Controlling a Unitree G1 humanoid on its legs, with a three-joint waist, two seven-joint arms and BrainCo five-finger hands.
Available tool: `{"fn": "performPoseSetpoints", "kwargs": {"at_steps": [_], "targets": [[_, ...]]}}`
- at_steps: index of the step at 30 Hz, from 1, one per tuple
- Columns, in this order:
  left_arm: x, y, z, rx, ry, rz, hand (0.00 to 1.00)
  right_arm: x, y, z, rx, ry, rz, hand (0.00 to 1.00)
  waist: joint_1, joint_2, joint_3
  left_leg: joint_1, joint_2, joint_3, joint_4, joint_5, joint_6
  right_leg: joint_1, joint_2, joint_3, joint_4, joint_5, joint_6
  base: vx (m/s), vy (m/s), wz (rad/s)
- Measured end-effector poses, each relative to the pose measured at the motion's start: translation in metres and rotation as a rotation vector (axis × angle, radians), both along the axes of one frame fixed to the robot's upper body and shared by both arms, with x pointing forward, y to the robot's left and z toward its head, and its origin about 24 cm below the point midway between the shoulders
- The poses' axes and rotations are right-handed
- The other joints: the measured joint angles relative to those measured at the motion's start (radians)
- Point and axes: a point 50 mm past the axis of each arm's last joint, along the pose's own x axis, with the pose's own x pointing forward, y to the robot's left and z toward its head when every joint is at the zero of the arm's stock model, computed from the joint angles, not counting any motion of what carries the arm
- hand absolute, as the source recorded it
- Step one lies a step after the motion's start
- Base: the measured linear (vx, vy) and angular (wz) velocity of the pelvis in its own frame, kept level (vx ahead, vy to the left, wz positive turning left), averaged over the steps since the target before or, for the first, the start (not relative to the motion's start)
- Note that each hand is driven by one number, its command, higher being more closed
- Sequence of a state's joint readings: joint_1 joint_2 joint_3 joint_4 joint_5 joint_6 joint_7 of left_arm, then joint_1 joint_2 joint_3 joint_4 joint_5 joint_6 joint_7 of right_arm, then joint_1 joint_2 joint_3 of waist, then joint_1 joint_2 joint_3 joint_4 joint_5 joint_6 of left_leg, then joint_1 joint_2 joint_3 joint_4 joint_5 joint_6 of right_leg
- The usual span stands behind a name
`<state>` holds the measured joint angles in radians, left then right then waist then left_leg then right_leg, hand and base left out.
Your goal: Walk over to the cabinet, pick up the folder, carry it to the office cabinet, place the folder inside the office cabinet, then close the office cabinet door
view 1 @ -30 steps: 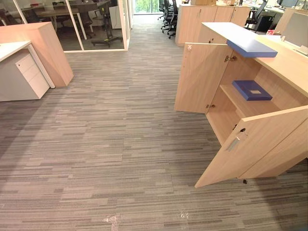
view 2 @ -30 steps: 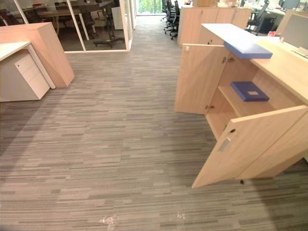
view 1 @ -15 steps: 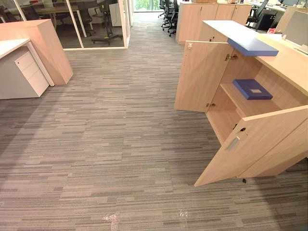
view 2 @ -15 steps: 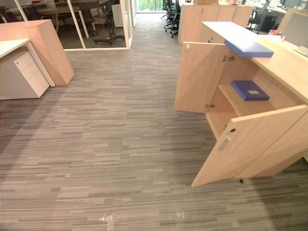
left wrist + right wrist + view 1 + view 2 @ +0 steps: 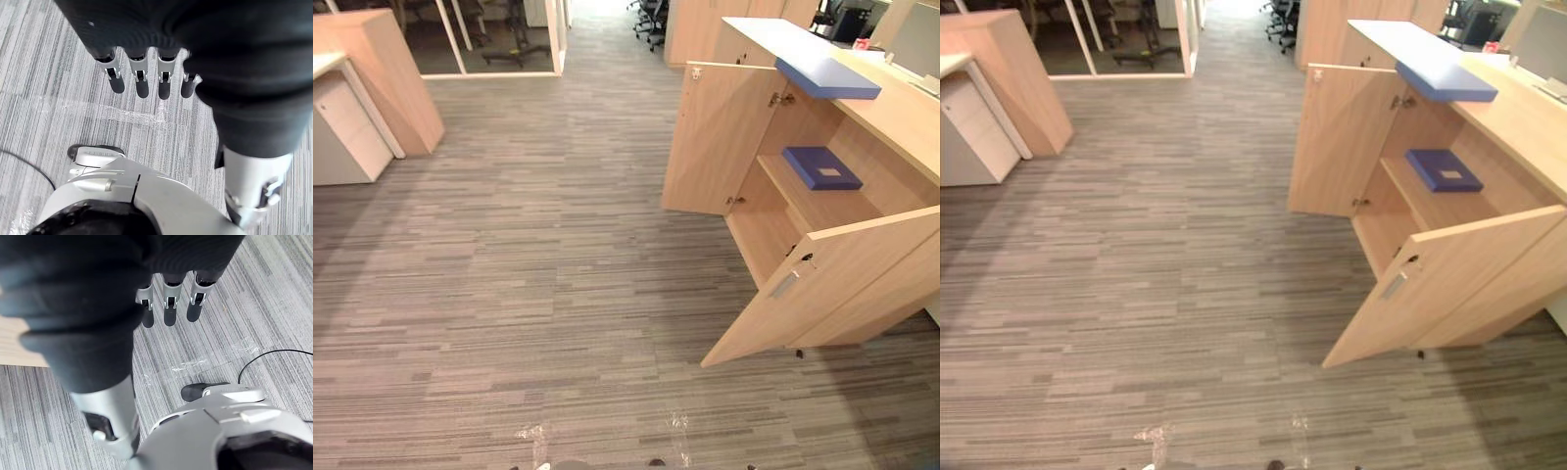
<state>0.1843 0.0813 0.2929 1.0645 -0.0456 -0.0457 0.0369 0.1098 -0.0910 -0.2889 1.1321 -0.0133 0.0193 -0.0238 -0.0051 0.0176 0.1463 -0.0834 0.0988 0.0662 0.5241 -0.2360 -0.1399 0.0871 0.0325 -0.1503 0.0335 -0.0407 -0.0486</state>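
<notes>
The wooden office cabinet stands at the right with both doors swung open, the far door and the near door. A dark blue folder lies flat on its inner shelf. A larger flat pale-blue folder rests on the cabinet's top, its end jutting over the opening. My left hand hangs over the carpet with straight fingers and holds nothing. My right hand hangs the same way, open and empty.
Grey striped carpet runs from me to the cabinet. A white drawer unit and a wooden counter stand at the far left. Glass partitions and office chairs lie beyond. Clear tape marks lie on the floor near my feet.
The whole picture has shifted up and the far window has slid out of view, so the camera has moved. The cabinet, its doors and both folders stay as they were.
</notes>
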Motion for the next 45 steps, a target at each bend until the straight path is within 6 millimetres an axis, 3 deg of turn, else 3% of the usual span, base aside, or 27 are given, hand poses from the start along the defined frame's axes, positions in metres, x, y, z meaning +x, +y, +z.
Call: {"fn": "performPoseSetpoints", "kwargs": {"at_steps": [1, 3, 6, 9, 10, 11, 12, 13, 14, 16, 18, 19, 20, 21, 22, 23, 25, 26, 27, 30, 33, 34, 36, 38, 40, 42, 45], "targets": [[0.006, 0.001, 0.002, -0.005, -0.036, 0.057, 0.0, 0.004, -0.001, 0.001, -0.004, -0.012, 0.002, 0.0, 0.001, -0.004, 0.028, -0.101, 0.013, 0.017, 0.213, 0.032, 0.009, -0.001, -0.019, 0.004, 0.058, -0.035, -0.002, 0.12, 0.066, -0.06], [0.004, -0.001, 0.002, -0.019, -0.05, 0.125, 0.0, 0.006, -0.003, 0.002, -0.014, -0.014, -0.005, 0.0, 0.005, -0.012, 0.042, -0.189, 0.028, 0.053, 0.33, 0.005, 0.064, 0.008, -0.06, 0.01, 0.095, -0.07, 0.012, 0.12, 0.065, -0.03], [0.001, -0.003, 0.001, -0.015, -0.047, 0.151, 0.0, 0.013, -0.006, 0.003, -0.022, -0.024, 0.008, 0.0, 0.01, -0.011, 0.042, -0.246, 0.029, 0.026, 0.105, 0.009, 0.069, 0.041, -0.139, 0.036, 0.094, -0.103, 0.063, 0.23, 0.199, -0.14], [-0.003, -0.003, 0.001, -0.011, -0.037, 0.168, 0.0, 0.022, -0.006, 0.004, -0.022, -0.038, 0.02, 0.0, 0.015, -0.003, 0.042, -0.254, 0.057, -0.082, -0.24, 0.1, 0.044, 0.065, -0.205, 0.073, 0.093, -0.146, 0.131, 0.32, 0.329, -0.3], [-0.004, -0.005, 0.0, -0.01, -0.03, 0.163, 0.0, 0.02, -0.008, 0.004, -0.026, -0.03, 0.02, 0.0, 0.015, 0.006, 0.043, -0.248, 0.076, -0.09, -0.3, 0.117, 0.038, 0.083, -0.223, 0.078, 0.087, -0.165, 0.161, 0.57, 0.671, -0.28], [-0.006, -0.005, -0.001, -0.008, -0.015, 0.158, 0.0, 0.015, -0.009, 0.003, -0.027, -0.011, 0.018, 0.0, 0.015, 0.012, 0.038, -0.25, 0.093, -0.065, -0.292, 0.193, -0.006, 0.126, -0.257, 0.079, 0.075, -0.193, 0.203, 0.34, 0.424, -0.22], [-0.006, -0.004, -0.001, -0.003, -0.012, 0.152, 0.0, 0.014, -0.008, 0.002, -0.023, -0.003, 0.017, 0.0, 0.018, 0.007, 0.038, -0.255, 0.078, -0.04, -0.248, 0.234, -0.009, 0.146, -0.29, 0.078, 0.068, -0.204, 0.205, 0.55, 0.629, -0.39], [-0.008, 0.0, 0.0, 0.016, -0.011, 0.155, 0.0, 0.009, -0.004, 0.0, -0.005, 0.023, 0.011, 0.0, 0.023, -0.012, 0.004, -0.304, 0.048, -0.015, -0.138, 0.243, -0.007, 0.149, -0.333, 0.084, 0.058, -0.187, 0.186, 0.5, 0.502, -0.48], [-0.005, 0.002, 0.001, 0.024, -0.019, 0.154, 0.0, 0.011, -0.003, 0.0, 0.0, 0.017, -0.003, 0.0, 0.021, -0.02, -0.013, -0.32, 0.025, 0.002, -0.07, 0.211, 0.035, 0.133, -0.36, 0.084, 0.088, -0.135, 0.164, 0.5, 0.502, -0.47], [0.003, 0.007, 0.003, 0.039, -0.039, 0.137, 0.0, 0.012, -0.004, 0.0, 0.003, 0.013, -0.027, 0.0, 0.022, -0.028, -0.026, -0.268, -0.025, 0.056, -0.075, 0.176, 0.084, 0.087, -0.425, 0.101, 0.186, -0.037, 0.161, 0.49, 0.461, -0.42], [0.004, 0.006, 0.003, 0.046, -0.034, 0.092, 0.0, 0.011, -0.007, 0.001, 0.0, 0.005, -0.054, 0.0, 0.024, -0.034, -0.033, -0.153, -0.091, 0.12, -0.152, 0.156, 0.125, 0.011, -0.515, 0.1, 0.369, 0.071, 0.076, 0.53, 0.464, -0.45], [0.005, 0.002, 0.002, 0.04, -0.031, 0.053, 0.0, 0.013, -0.015, 0.003, -0.026, -0.014, -0.066, 0.0, 0.018, -0.026, -0.039, -0.067, -0.139, 0.15, -0.226, 0.153, 0.154, -0.054, -0.578, 0.076, 0.502, 0.205, -0.025, 0.44, 0.402, -0.17], [0.007, 0.0, 0.002, 0.036, -0.037, 0.018, 0.0, 0.013, -0.024, 0.007, -0.058, -0.034, -0.07, 0.0, -0.001, -0.013, -0.044, 0.004, -0.172, 0.156, -0.284, 0.152, 0.181, -0.107, -0.638, 0.02, 0.68, 0.256, -0.093, 0.42, 0.381, 0.0], [0.011, -0.001, 0.003, 0.034, -0.045, 0.004, 0.0, 0.017, -0.027, 0.008, -0.066, -0.05, -0.07, 0.0, -0.012, -0.012, -0.041, 0.037, -0.183, 0.15, -0.307, 0.152, 0.189, -0.137, -0.657, -0.014, 0.781, 0.244, -0.103, 0.39, 0.308, 0.13], [0.019, -0.003, 0.003, 0.027, -0.063, -0.029, 0.0, 0.022, -0.028, 0.01, -0.062, -0.07, -0.078, 0.0, -0.016, -0.004, -0.029, 0.108, -0.189, 0.144, -0.355, 0.154, 0.193, -0.178, -0.655, -0.08, 0.922, 0.183, -0.082, 0.37, 0.215, 0.02], [0.024, -0.004, 0.004, 0.025, -0.074, -0.059, 0.0, 0.025, -0.022, 0.009, -0.042, -0.081, -0.083, 0.0, -0.017, -0.002, -0.021, 0.157, -0.182, 0.14, -0.388, 0.154, 0.194, -0.214, -0.608, -0.131, 0.996, 0.081, -0.037, 0.36, 0.182, -0.08], [0.036, -0.004, 0.006, 0.026, -0.095, -0.089, 0.0, 0.034, -0.015, 0.01, -0.029, -0.118, -0.079, 0.0, -0.021, -0.003, 0.007, 0.21, -0.169, 0.137, -0.425, 0.148, 0.203, -0.266, -0.5, -0.178, 1.019, -0.074, 0.029, 0.3, 0.082, -0.1], [0.04, -0.004, 0.007, 0.027, -0.103, -0.095, 0.0, 0.036, -0.014, 0.01, -0.024, -0.131, -0.086, 0.0, -0.021, -0.004, 0.017, 0.221, -0.165, 0.138, -0.43, 0.143, 0.208, -0.287, -0.465, -0.193, 1.006, -0.108, 0.043, 0.33, -0.034, -0.11], [0.05, -0.005, 0.009, 0.029, -0.126, -0.111, 0.0, 0.046, -0.01, 0.013, -0.021, -0.168, -0.07, 0.0, -0.029, -0.01, 0.065, 0.278, -0.16, 0.146, -0.45, 0.128, 0.215, -0.306, -0.392, -0.273, 0.894, -0.159, 0.061, 0.2, -0.07, -0.15], [0.053, -0.006, 0.009, 0.023, -0.138, -0.08, 0.0, 0.049, -0.006, 0.014, -0.017, -0.19, -0.064, 0.0, -0.03, -0.02, 0.088, 0.34, -0.156, 0.183, -0.464, 0.069, 0.195, -0.322, -0.345, -0.424, 0.654, -0.154, 0.05, 0.16, -0.065, -0.31], [0.052, -0.006, 0.009, 0.017, -0.141, -0.047, 0.0, 0.045, -0.005, 0.013, -0.015, -0.187, -0.081, 0.0, -0.031, -0.028, 0.083, 0.358, -0.147, 0.202, -0.439, 0.008, 0.163, -0.332, -0.343, -0.472, 0.547, -0.134, 0.014, 0.24, -0.127, -0.32], [0.052, -0.008, 0.009, 0.006, -0.146, -0.023, 0.0, 0.039, -0.006, 0.012, -0.016, -0.177, -0.099, 0.0, -0.034, -0.021, 0.079, 0.365, -0.122, 0.204, -0.406, -0.037, 0.142, -0.324, -0.332, -0.483, 0.557, -0.163, -0.058, 0.45, -0.241, -0.01], [0.05, -0.018, 0.006, -0.025, -0.142, 0.005, 0.0, 0.027, -0.008, 0.009, -0.016, -0.151, -0.127, 0.0, -0.049, 0.015, 0.06, 0.355, -0.054, 0.201, -0.305, -0.096, 0.114, -0.292, -0.269, -0.511, 0.558, -0.232, -0.043, 0.47, -0.248, 0.05], [0.061, -0.025, 0.01, -0.054, -0.197, 0.04, 0.0, 0.013, -0.004, 0.006, 0.005, -0.121, -0.189, 0.0, -0.044, 0.023, 0.055, 0.166, 0.092, 0.182, 0.187, -0.1, 0.085, -0.22, -0.157, -0.508, 0.495, -0.261, -0.069, 0.48, -0.273, -0.28], [0.057, -0.02, 0.011, -0.055, -0.22, 0.123, 0.0, 0.009, -0.005, 0.005, 0.005, -0.106, -0.203, 0.0, -0.027, 0.026, 0.055, 0.042, 0.174, 0.135, 0.551, -0.053, 0.049, -0.146, -0.074, -0.468, 0.451, -0.277, -0.08, 0.41, -0.167, -0.98], [0.056, -0.017, 0.012, -0.059, -0.237, 0.177, 0.0, 0.006, -0.004, 0.004, 0.01, -0.097, -0.218, 0.0, -0.014, 0.022, 0.053, -0.032, 0.185, 0.133, 0.672, -0.054, 0.052, -0.079, -0.043, -0.404, 0.415, -0.287, -0.076, 0.57, -0.032, -1.16], [0.057, -0.014, 0.013, -0.06, -0.256, 0.223, 0.0, 0.006, -0.004, 0.004, 0.012, -0.09, -0.217, 0.0, -0.001, 0.01, 0.05, -0.138, 0.149, 0.124, 0.552, -0.083, 0.1, -0.011, -0.042, -0.284, 0.351, -0.285, -0.06, 0.49, 0.098, -1.07]]}}
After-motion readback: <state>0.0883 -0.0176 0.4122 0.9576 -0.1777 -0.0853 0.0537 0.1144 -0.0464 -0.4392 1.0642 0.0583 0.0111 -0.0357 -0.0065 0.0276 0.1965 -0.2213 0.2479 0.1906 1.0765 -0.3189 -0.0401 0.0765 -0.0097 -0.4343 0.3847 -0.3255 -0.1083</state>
